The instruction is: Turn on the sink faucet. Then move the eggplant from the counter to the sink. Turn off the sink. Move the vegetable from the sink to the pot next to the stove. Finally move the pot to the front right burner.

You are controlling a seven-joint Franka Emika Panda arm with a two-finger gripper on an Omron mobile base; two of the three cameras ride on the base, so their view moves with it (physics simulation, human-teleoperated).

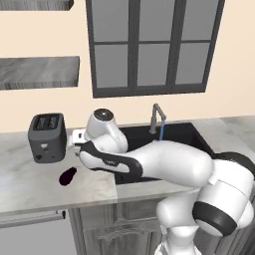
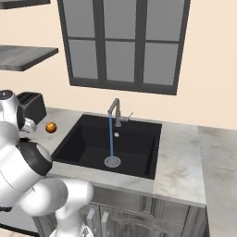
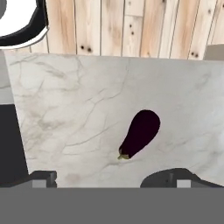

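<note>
The right base view shows water (image 2: 111,139) running from the sink faucet (image 2: 115,111) into the sink (image 2: 139,159). The hand view shows the eggplant (image 3: 140,133) alone on the table (image 3: 65,109), ahead of the released pincer (image 3: 116,180).

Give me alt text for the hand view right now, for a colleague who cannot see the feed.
A dark purple eggplant lies alone on the pale marbled counter, its stem end toward the open gripper, whose two dark fingertips stand wide apart, clear of it. Beyond the counter edge lies a wooden plank floor.
</note>
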